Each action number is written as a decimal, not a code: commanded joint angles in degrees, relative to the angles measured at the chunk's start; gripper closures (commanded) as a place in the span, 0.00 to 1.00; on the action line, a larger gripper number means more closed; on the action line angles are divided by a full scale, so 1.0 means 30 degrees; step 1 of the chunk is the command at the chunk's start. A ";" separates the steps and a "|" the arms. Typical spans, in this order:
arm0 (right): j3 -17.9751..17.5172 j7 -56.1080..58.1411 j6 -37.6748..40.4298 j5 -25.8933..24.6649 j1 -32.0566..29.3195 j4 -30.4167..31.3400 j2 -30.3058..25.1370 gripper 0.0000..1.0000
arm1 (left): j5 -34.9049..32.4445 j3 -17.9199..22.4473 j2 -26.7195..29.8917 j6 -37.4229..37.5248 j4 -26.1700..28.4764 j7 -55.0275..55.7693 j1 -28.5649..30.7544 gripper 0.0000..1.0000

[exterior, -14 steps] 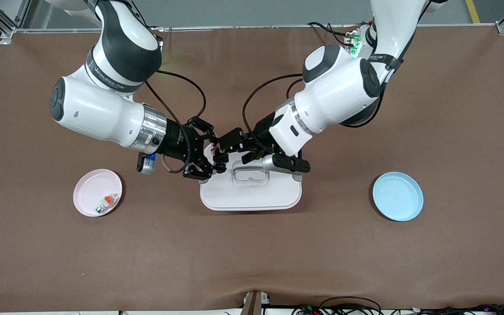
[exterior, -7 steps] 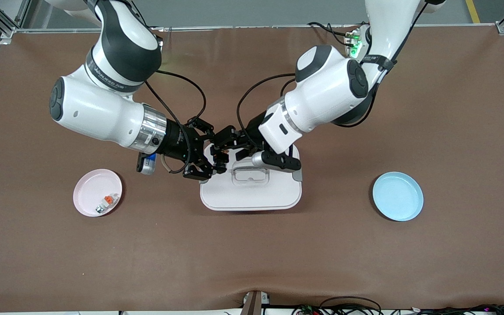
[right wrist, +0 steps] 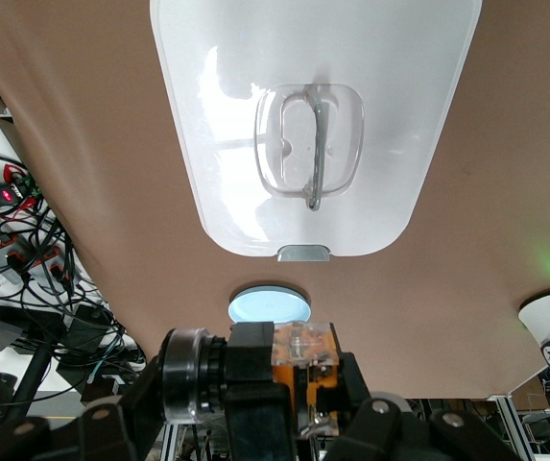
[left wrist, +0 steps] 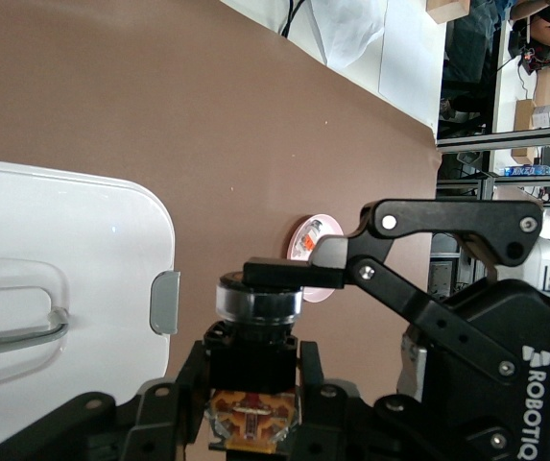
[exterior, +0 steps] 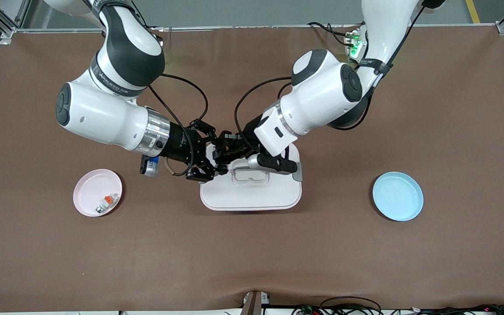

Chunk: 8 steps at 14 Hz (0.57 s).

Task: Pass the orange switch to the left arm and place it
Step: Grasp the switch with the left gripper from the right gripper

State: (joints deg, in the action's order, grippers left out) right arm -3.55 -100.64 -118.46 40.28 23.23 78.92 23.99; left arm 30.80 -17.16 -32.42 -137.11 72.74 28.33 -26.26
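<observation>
Over the box (exterior: pixel 252 192), both grippers' jaws clamp the orange switch (exterior: pixel 222 153) together.

From the left wrist camera you look down on the orange switch (left wrist: pixel 255 360), its black body standing between the two dark fingers of the left gripper (left wrist: pixel 252 384), which are closed on it. The orange part shows low down, the ringed end higher. The right gripper (left wrist: pixel 279 274) reaches in, one black finger (left wrist: pixel 284 274) lying across the ringed end of the switch. Under them you see a corner of the white box (left wrist: pixel 63 259) with its grey latch (left wrist: pixel 164 302) at the edge, on the brown worktop (left wrist: pixel 207 115). A pink plate (left wrist: pixel 315 240) peeks out past the right gripper.
</observation>
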 commanded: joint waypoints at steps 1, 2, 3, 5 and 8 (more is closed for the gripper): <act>0.0159 -0.0116 -0.0035 0.0341 0.0107 -0.1024 0.0148 1.00 | -0.0452 0.0095 0.0055 0.0262 -0.0047 0.0343 -0.0213 1.00; 0.0188 -0.0117 -0.0035 0.0342 0.0107 -0.1025 0.0148 1.00 | -0.0452 0.0095 0.0142 0.0263 -0.0047 0.0343 -0.0212 1.00; 0.0188 -0.0117 -0.0035 0.0342 0.0107 -0.1025 0.0148 1.00 | -0.0481 0.0095 0.0259 0.0292 -0.0018 0.0314 -0.0183 1.00; 0.0188 -0.0117 -0.0034 0.0342 0.0107 -0.1025 0.0177 1.00 | -0.0481 0.0095 0.0377 0.0321 -0.0047 0.0314 0.0021 1.00; 0.0188 0.0116 -0.0005 0.0283 0.0165 -0.1025 0.0177 0.00 | -0.0452 0.0357 0.0407 0.2220 -0.0076 0.0314 0.0139 1.00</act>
State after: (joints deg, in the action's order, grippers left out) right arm -3.58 -100.62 -118.21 40.29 23.38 77.84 24.03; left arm 30.49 -16.92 -32.09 -135.12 71.80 28.34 -26.08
